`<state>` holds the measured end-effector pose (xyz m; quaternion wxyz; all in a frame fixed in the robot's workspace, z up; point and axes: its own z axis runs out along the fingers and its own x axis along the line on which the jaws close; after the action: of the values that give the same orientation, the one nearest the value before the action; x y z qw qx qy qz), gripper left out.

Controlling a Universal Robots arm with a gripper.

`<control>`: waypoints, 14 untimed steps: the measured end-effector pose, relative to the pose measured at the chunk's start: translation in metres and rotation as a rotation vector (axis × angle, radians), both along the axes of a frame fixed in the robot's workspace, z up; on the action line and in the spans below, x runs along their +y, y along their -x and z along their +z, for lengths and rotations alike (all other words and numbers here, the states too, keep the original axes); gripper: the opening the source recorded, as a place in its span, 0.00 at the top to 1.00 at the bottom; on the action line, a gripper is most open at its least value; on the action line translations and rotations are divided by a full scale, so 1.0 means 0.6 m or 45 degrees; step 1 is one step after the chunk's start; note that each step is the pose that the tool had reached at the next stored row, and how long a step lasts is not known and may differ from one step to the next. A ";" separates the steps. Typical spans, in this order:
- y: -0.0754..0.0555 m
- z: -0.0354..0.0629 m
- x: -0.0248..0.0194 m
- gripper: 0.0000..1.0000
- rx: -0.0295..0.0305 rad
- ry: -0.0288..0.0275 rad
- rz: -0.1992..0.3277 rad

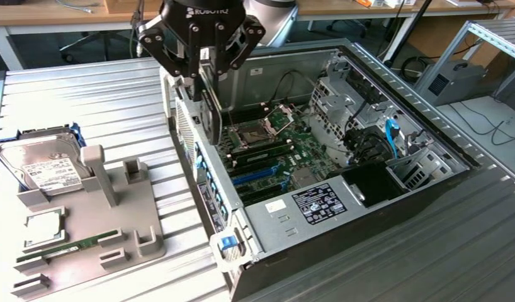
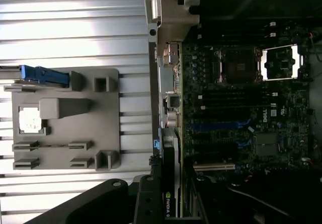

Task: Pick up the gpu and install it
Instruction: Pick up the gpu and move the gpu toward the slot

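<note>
Jaws: clenching on the gpu (image 1: 210, 113), pinching the card by both faces near its upper edge.
Gripper (image 1: 204, 70): pointing straight down, hanging above the rear wall of the computer case (image 1: 266, 211).
Gpu: dangling upright and edge-on below the jaws, clear of the table and touching nothing else; in the wrist view, running alongside the motherboard's rear edge and showing an NVIDIA label near the grip.
Pick-up: looking done, judging by the card riding in the grasp, well apart from the gray fixture (image 1: 136, 236).
Install: looking unfinished, with the card's lower edge hovering above the board rather than sitting in a socket.
Motherboard (image 1: 279, 154): lying flat and exposed inside the open case, showing blue expansion slots (image 1: 259, 171) with nothing plugged into them and a CPU socket (image 1: 245, 133) beside them.
Alignment: appearing close to the case's rear wall, above the slots; being hard to judge more finely from these angles.
Arm (image 1: 272, 16): reaching in from the exterior view's top edge, keeping the wrist vertical over the case's far end.
Fixture: sitting on the slatted metal table (image 1: 89, 100) toward the exterior view's left, carrying a hard drive (image 1: 43, 167), a CPU chip (image 1: 43, 226) and a RAM stick (image 1: 68, 245).
</note>
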<state>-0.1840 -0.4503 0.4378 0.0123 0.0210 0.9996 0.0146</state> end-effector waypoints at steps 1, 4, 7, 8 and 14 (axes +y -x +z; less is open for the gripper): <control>-0.004 0.000 0.0000 0.73 0.0000 -0.0001 0.000; -0.029 0.000 0.0002 0.73 -0.0001 -0.0001 0.000; -0.046 0.000 0.0003 0.73 0.0000 0.0000 0.000; -0.050 0.000 0.0003 0.73 -0.0001 -0.0001 0.000; -0.082 0.000 0.0005 0.73 0.0000 0.0000 0.000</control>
<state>-0.1349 -0.4500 0.4378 0.0123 0.0209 0.9996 0.0146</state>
